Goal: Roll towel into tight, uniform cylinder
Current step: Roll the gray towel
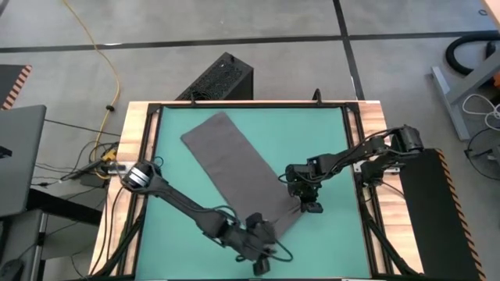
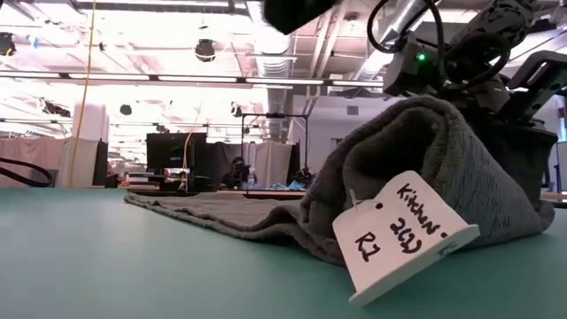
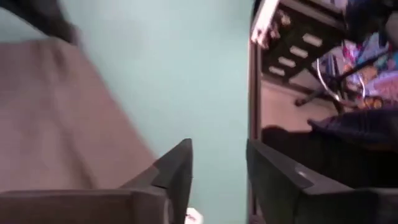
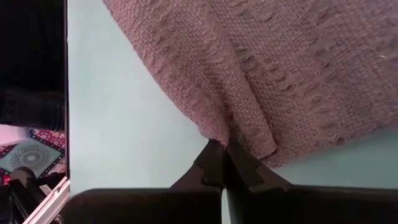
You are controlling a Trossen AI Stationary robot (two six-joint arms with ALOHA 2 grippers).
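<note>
**Near edge, both arms at the towel's end**

Across the green mat (image 1: 312,148) on the counter lay one towel (image 1: 234,164), its long axis running diagonally from far left to near right, mostly flat, only its near end bunched up. One white tag (image 2: 403,235) hung off that raised end. Two arms worked it. The right pincer (image 4: 222,163) was clenched on a fold at the towel's near right edge, cloth spreading away from its tips. The left pincer (image 1: 262,248) sat at the near end too, jaws parted with nothing between them, the towel lying just beside it to one side. The right was closer, the left higher above the mat; my read was that rolling had to travel up the long axis toward the far left, so that bunched end was the start line.
</note>
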